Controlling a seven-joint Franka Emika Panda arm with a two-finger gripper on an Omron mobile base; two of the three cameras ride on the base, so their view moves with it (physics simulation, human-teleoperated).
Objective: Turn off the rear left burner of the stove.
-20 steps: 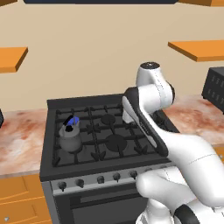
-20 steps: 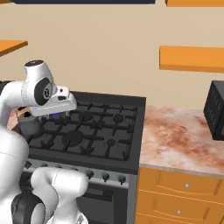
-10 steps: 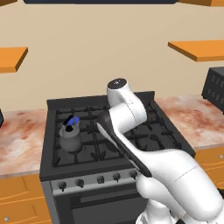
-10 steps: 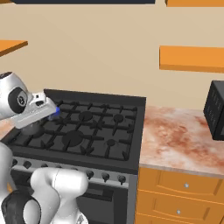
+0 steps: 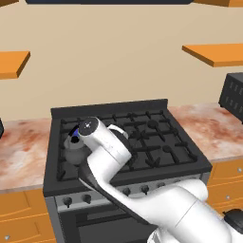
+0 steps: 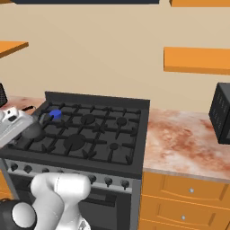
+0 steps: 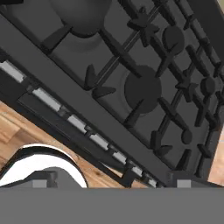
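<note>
The stove [image 5: 156,156] is a wide black gas range with cast-iron grates. Its rear left burner [image 6: 55,115] shows a small blue flame [image 5: 75,134]. Small dark knobs [image 6: 108,181] line the silver front strip, and in the hand view they show as a slanted row of dark bumps [image 7: 76,124]. My arm bends low over the stove's front left. My gripper [image 7: 113,180] hangs above that corner and looks down along the front edge. Its fingertips [image 7: 43,180] stand wide apart, open, with nothing between them. The hand [image 6: 12,122] shows at the left edge of the right base view.
A dark kettle [image 5: 73,154] sits on the front left burner, right beside my arm. The larger centre burner [image 7: 142,87] lies further in. Marbled counters [image 6: 188,139] flank the stove. A black appliance [image 6: 222,112] stands at the right, and orange shelves [image 5: 213,52] hang on the wall.
My arm has swung from the stove's right side leftward and down. The hand has gone from above the rear left grate to the front left corner. The flame still burns.
</note>
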